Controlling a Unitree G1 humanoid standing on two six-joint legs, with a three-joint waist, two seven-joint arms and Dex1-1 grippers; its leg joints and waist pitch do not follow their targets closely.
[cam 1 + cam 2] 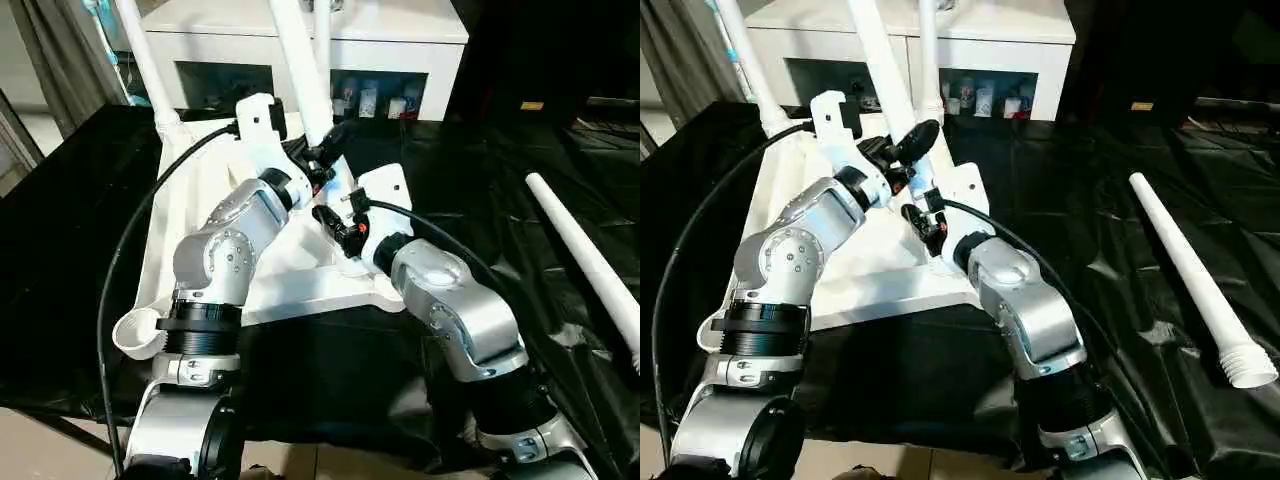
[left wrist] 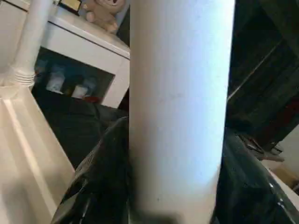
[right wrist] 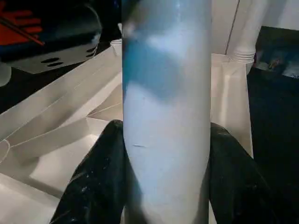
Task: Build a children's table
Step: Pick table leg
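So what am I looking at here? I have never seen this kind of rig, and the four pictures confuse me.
A humanoid robot is assembling a children's table. The two wide pictures come from cameras in its head, looking down over its silver arms. The other two come from a camera on each wrist. On the black-covered surface lies the white table top, upside down, with two legs already standing in its far corners. The left gripper and the right gripper both have their jaws closed around a third leg, held upright near a corner. A fourth leg lies loose to the robot's right. A white cabinet stands behind.
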